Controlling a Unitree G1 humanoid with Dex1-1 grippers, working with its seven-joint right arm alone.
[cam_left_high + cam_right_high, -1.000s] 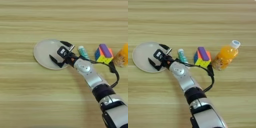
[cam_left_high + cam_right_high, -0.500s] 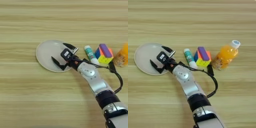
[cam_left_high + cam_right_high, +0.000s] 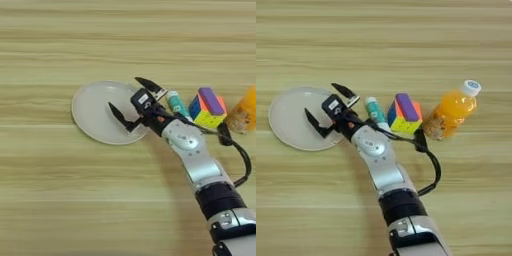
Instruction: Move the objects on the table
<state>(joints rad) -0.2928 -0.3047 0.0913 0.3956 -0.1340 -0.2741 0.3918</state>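
Jaws spread empty, right gripper (image 3: pixel 131 100) over plate (image 3: pixel 95 112) on streaky table (image 3: pixel 60 200)

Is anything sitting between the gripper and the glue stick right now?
Nothing visible does. The open gripper hangs over the plate's right edge, and the glue stick lies just right of it, with only bare table between.

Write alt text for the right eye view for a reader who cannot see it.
The robot's right end effector hangs open and empty above the right edge of an off-white plate on a wooden table. To the plate's right stand a glue stick, a colourful puzzle cube and an orange juice bottle.
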